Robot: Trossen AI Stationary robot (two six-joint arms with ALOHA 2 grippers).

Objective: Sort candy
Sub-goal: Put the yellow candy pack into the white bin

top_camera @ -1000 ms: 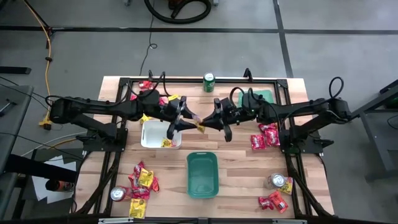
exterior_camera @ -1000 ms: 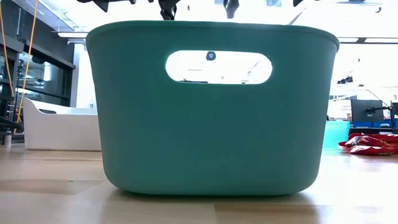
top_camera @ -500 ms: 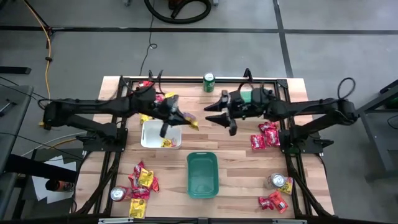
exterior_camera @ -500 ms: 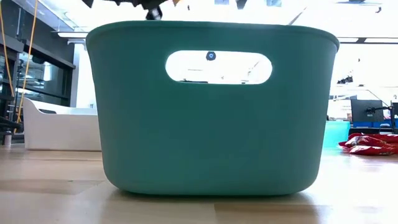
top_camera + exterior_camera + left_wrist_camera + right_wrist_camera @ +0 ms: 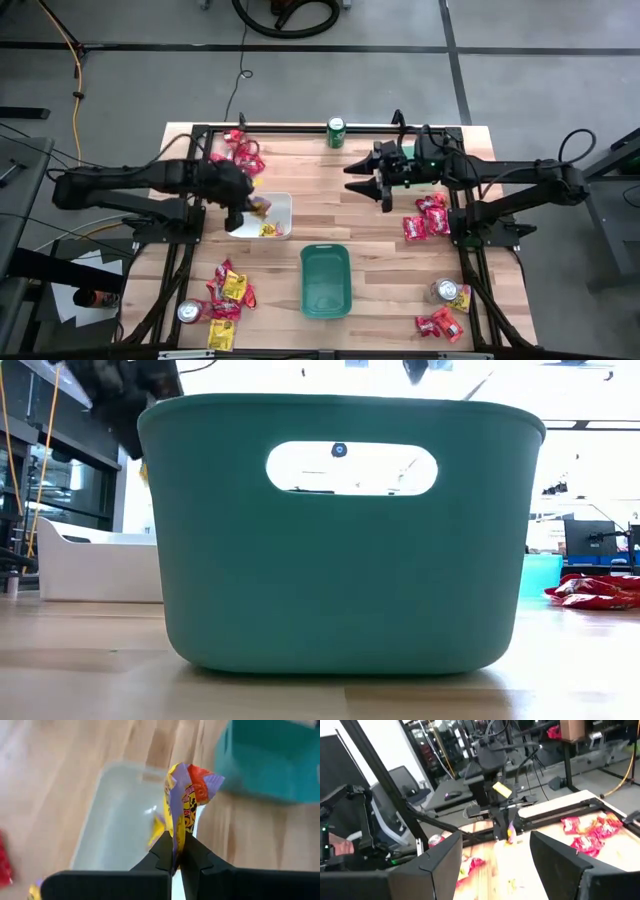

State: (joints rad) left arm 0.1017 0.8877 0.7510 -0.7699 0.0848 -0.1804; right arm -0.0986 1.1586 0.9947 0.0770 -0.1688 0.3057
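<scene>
A yellow candy packet (image 5: 182, 805) with a red and purple end stands pinched between the fingers of the left gripper (image 5: 175, 856), which are pressed together on its lower edge; the packet rises upright out of the fingertips. Directly beyond the fingers lies the white tray (image 5: 115, 825), with another bit of yellow candy inside it, and past the tray sits the teal bin (image 5: 270, 760). From above, the left gripper (image 5: 240, 208) hangs over the white tray (image 5: 283, 200), where a yellow packet already lies near its front edge. The right gripper (image 5: 372, 182) is held above the bare wood in the middle of the table, its fingers (image 5: 555, 855) spread well apart with nothing between them; they face across the table toward the left arm. More candy lies loose: a red pile (image 5: 426, 217) just beside the right arm, red and yellow packets (image 5: 226, 290) at the front left, red ones (image 5: 240, 148) behind the left arm and a few (image 5: 440, 324) at the front right. A green can (image 5: 336, 131) stands at the table's far edge.
</scene>
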